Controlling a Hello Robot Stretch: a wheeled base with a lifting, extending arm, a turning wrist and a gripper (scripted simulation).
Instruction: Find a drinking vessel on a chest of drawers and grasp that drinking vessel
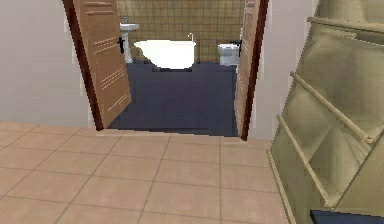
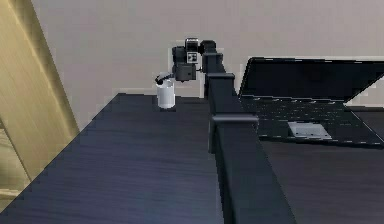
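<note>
We see warm brown, wood-grained doors (image 1: 100, 60) framing a dark navy bathroom floor (image 1: 180, 100). A white bathtub (image 1: 168, 52) and white toilet (image 1: 230, 52) stand against a tan, square-tiled wall (image 1: 190, 18). The nearer floor tiles (image 1: 120, 175) are pinkish beige with darker grout lines, and the shelf unit (image 1: 335, 110) is pale olive. We note a white cup (image 2: 166, 94), a black laptop (image 2: 300, 95) and a near-black tabletop (image 2: 120, 160).

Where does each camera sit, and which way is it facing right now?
Forward view: on the robot, looking ahead and somewhat down, past open doors at a bathtub and toilet.
Arm side view: on the robot's body, looking out sideways over a dark tabletop with a laptop and white cup; the arm and claw show.
Shared: the tan shelf unit, forward view's right, arm side view's left.
</note>
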